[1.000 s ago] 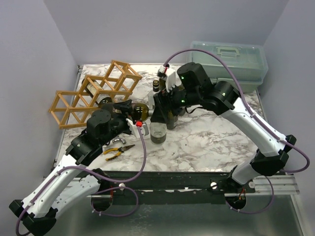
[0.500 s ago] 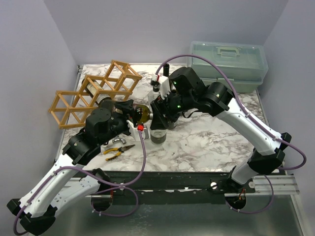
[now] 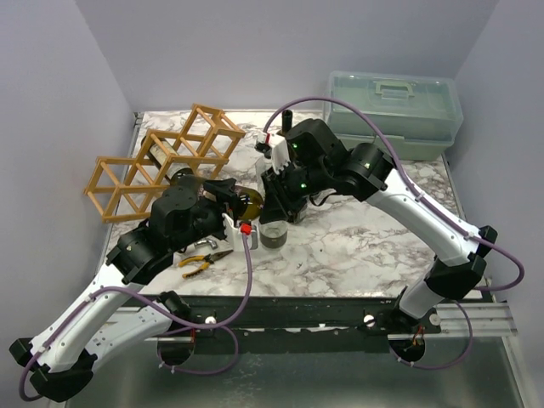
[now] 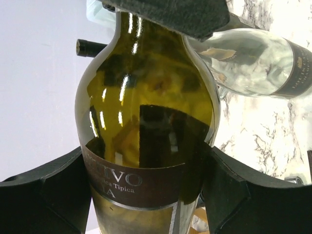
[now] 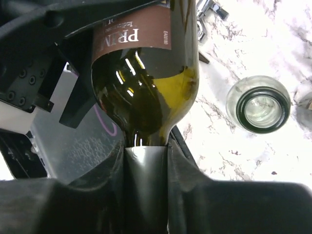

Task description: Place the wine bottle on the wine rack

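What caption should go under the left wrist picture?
Left hand squeezing the wine bottle, clear bottle beside it.

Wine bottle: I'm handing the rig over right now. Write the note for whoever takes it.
Left gripper: shut on the wine bottle at its label.
Right gripper: shut on its neck.
The bottle is held sideways between both grippers, just right of the wine rack, not in it. A clear bottle stands on the table close by.
Done: bottle grasped.
Left: carry it to a rack cell, seat it, release.
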`<state>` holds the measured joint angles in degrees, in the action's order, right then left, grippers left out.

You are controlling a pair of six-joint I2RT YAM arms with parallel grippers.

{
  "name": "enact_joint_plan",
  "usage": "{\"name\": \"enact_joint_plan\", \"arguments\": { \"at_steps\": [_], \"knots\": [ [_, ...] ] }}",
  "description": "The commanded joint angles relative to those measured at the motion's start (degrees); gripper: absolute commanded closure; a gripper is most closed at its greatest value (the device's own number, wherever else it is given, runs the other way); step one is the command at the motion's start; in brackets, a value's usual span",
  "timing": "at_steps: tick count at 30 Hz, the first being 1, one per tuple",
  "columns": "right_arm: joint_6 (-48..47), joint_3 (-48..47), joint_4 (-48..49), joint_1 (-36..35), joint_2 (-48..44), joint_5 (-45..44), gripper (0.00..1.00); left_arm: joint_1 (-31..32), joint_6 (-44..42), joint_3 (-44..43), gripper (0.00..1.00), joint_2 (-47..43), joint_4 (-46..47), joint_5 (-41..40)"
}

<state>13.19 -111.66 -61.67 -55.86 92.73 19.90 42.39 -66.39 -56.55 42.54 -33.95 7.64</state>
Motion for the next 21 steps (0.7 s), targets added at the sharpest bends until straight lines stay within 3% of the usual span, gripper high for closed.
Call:
{"name": "enact_joint_plan", "arguments": {
  "at_steps": [1,2,4,5,6,13,17,21],
  "knots": [
    [2.77,4.62,6.06,-1.03,-2.03,1.78,0.99,0.51,1.22,-3.0,0.93,-0.64,3.56,1.14],
    [3.82,6.9,8.51,-1.02,-3.53,1.98,0.99,0.6,3.1,-2.95,0.74,-0.83,3.58,0.92],
    [6.93,12.06,14.47,-1.06,-6.77,0.59,0.99,0.57,6.43,-2.29,0.52,-1.52,3.6,0.45],
    [8.12,14.17,17.04,-1.06,-7.8,0.35,0.99,0.59,7.92,-1.63,0.21,-2.21,3.52,0.49],
    [8.95,15.46,18.44,-1.03,-8.76,0.12,0.99,0.54,9.69,-0.79,0.02,-3.03,3.49,0.7],
    [13.33,22.41,25.19,-1.02,-13.54,-3.84,0.99,0.52,22.41,1.17,0.01,-11.21,3.38,1.84],
    [14.33,24.23,26.85,-1.06,-14.24,-4.39,0.99,0.57,32.72,-3.25,0.01,-12.78,2.19,0.13],
    [15.72,26.91,29.38,-1.01,-15.52,-5.35,0.99,0.51,45.34,-8.91,0.01,-9.64,1.74,-6.72]
  ]
}}
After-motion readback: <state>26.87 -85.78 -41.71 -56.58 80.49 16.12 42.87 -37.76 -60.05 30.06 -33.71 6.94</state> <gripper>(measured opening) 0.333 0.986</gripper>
